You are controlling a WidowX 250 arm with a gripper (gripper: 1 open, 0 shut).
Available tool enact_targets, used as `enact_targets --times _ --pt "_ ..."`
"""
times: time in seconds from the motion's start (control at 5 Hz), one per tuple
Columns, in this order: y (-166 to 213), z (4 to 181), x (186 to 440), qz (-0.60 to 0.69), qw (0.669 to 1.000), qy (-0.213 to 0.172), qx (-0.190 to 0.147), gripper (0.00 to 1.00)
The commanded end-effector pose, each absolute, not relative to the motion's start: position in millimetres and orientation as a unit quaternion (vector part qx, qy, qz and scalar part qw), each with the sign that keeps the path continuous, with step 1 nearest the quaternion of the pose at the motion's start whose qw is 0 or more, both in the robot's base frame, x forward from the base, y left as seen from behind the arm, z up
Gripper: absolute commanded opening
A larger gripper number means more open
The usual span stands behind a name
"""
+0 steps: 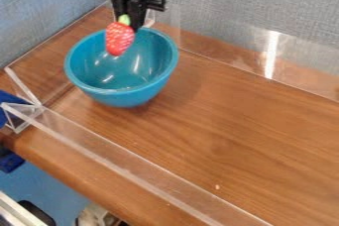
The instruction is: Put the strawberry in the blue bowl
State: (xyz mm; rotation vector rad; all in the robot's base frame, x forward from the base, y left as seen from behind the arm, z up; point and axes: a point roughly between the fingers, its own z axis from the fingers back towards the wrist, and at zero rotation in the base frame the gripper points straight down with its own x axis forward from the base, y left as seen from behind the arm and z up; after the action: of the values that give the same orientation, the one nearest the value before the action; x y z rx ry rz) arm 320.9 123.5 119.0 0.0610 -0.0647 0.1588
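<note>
The end effector (126, 19) is hanging straight down at about eleven o'clock in the view, its dark fingers pinched tightly shut on the green top of the strawberry (119, 39). The strawberry is dangling red and glossy just below the fingers, hanging over the bowl's rim on the twelve o'clock side, in the air and not resting on anything.

The blue bowl (130, 79) is sitting upright on the wooden counter (232, 121), toward nine or ten o'clock of the surface, its shiny inside showing nothing in it. Clear plastic walls (113, 175) are standing around the counter's edges, one running along the near side from nine o'clock down toward five o'clock, another catching the light at about two o'clock. A grey-blue fabric panel (265, 2) is rising behind the counter from twelve to three o'clock. The rest of the arm above the end effector is running out of the top of the view.
</note>
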Motion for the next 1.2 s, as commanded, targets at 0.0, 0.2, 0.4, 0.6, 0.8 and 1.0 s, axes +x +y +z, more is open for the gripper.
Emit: enact_targets --times 0.0,0.2,0.4,0.6,0.8,1.0 --pt "138 127.9 316 0.09 0.994 -0.05 0.045 0.0" --pt "147 116.0 312 0.094 0.994 -0.036 0.05 0.0" --pt "155 106.7 310 0.097 0.993 -0.027 0.055 0.0" --pt "164 91.9 312 0.102 0.993 -0.014 0.059 0.0" --pt "168 87.2 313 0.104 0.993 -0.013 0.061 0.0" --pt "171 79.1 315 0.106 0.992 -0.008 0.061 1.0"
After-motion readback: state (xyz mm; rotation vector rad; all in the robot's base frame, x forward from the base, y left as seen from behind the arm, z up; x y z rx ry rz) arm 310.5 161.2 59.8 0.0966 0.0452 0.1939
